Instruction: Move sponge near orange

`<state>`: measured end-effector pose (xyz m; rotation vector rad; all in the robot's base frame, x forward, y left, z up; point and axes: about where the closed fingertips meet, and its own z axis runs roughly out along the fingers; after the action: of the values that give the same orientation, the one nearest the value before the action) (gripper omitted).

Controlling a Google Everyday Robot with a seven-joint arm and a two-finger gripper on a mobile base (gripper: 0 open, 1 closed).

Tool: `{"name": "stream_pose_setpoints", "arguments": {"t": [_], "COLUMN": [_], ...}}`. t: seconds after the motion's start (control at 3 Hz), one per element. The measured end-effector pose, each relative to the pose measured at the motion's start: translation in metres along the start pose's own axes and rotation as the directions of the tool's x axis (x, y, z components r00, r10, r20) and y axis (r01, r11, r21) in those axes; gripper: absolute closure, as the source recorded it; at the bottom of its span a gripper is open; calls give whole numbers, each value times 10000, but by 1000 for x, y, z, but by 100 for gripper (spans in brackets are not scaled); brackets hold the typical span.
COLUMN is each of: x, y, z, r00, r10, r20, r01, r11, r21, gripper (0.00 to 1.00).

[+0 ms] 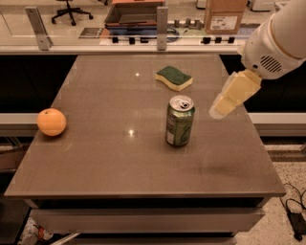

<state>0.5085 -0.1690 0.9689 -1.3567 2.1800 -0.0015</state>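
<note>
The sponge (174,77), dark green on top over pale yellow foam, lies on the far middle of the brown table (119,158). The orange (51,122) sits at the table's left edge. My gripper (221,107), pale yellow, hangs from the white arm (277,40) above the table's right side, to the right of and nearer than the sponge, apart from it and holding nothing.
A green soda can (180,120) stands upright mid-table, between the sponge and the front edge, just left of the gripper. Beyond the table are a counter rail, a cardboard box (224,16) and an office chair (69,9). Cables lie on the floor at right.
</note>
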Motion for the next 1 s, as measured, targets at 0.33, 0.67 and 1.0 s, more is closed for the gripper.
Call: {"name": "stream_pose_setpoints", "arguments": {"t": [0.33, 0.67, 1.0], "x": [-6, 7, 15], "y": [-13, -31, -45], "z": [28, 39, 54], "r00": [9948, 9875, 9793], "r10": [630, 1090, 1404], "r20": [795, 1135, 1461], "r01": [-645, -1142, -1470], "r11": [9978, 9926, 9885], "r21": [171, 407, 354], "gripper": [0, 0, 0]}}
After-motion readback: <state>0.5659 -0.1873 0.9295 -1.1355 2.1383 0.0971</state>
